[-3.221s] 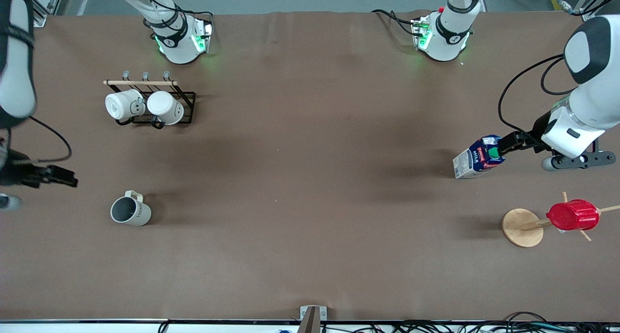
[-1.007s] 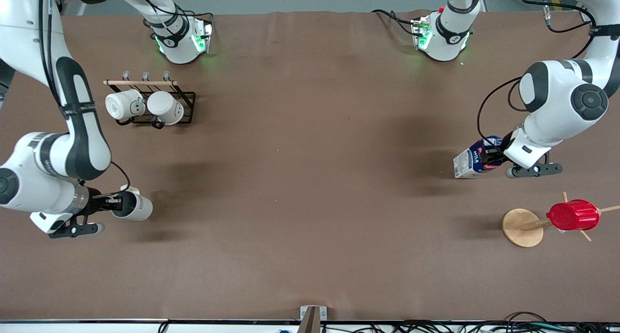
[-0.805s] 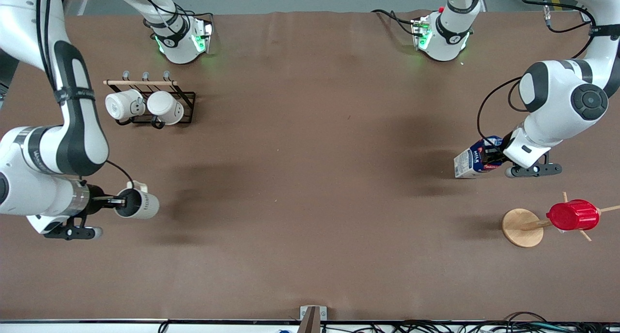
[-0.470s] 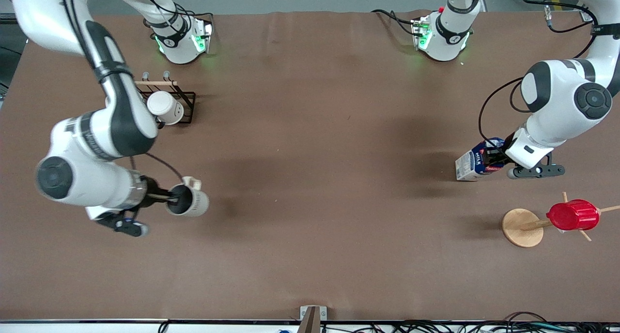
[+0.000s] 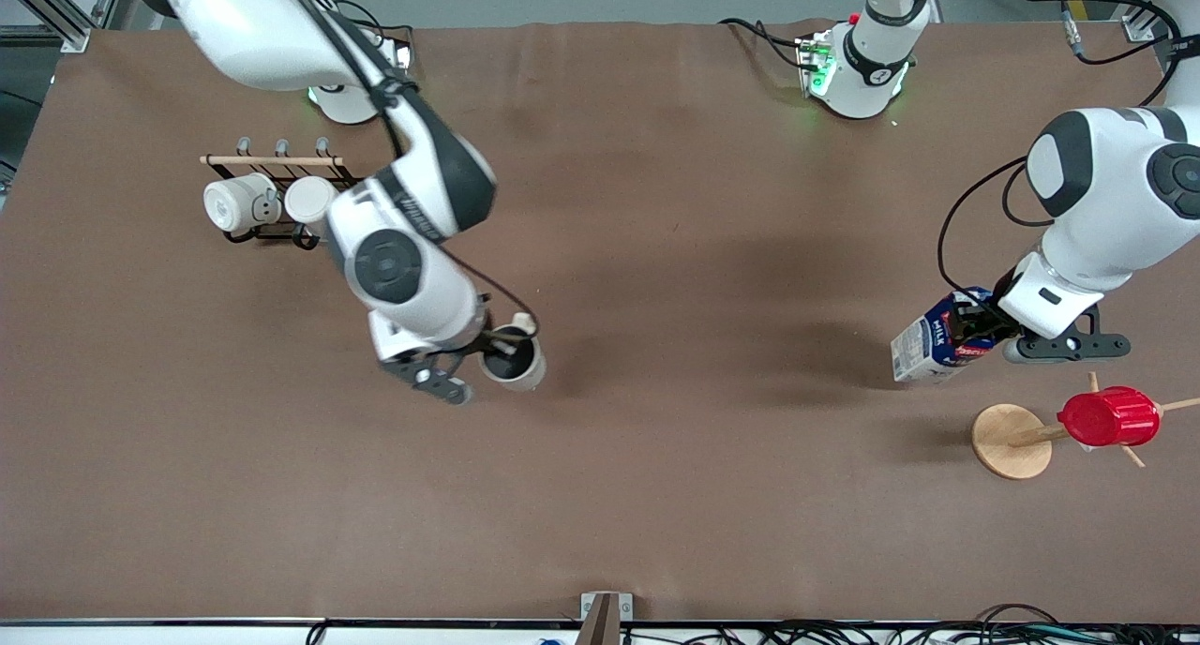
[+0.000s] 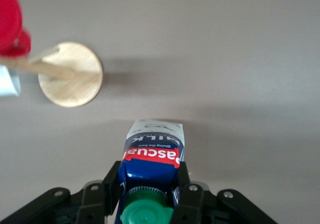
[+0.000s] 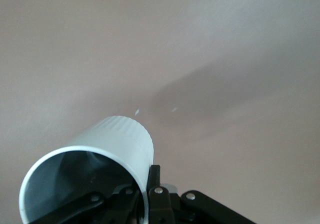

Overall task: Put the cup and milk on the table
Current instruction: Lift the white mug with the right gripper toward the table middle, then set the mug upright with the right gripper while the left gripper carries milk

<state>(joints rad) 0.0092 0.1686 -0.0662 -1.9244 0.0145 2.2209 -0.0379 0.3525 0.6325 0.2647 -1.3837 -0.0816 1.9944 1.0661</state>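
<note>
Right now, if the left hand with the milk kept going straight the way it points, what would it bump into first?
Probably only the table. The left hand points the milk down at bare brown surface; the wooden stand sits off to the side.

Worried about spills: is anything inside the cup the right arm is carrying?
The cup, held by the right gripper, shows a bare grey inner wall in the right wrist view. Its bottom is hidden in shadow, so liquid cannot be ruled out.

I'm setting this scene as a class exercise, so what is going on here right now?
Both arms hold things. The right end effector grips the lettered mug by its rim, above the middle of the brown table. The left end effector clamps the tilted milk carton near the wooden stand bearing a red cup.
</note>
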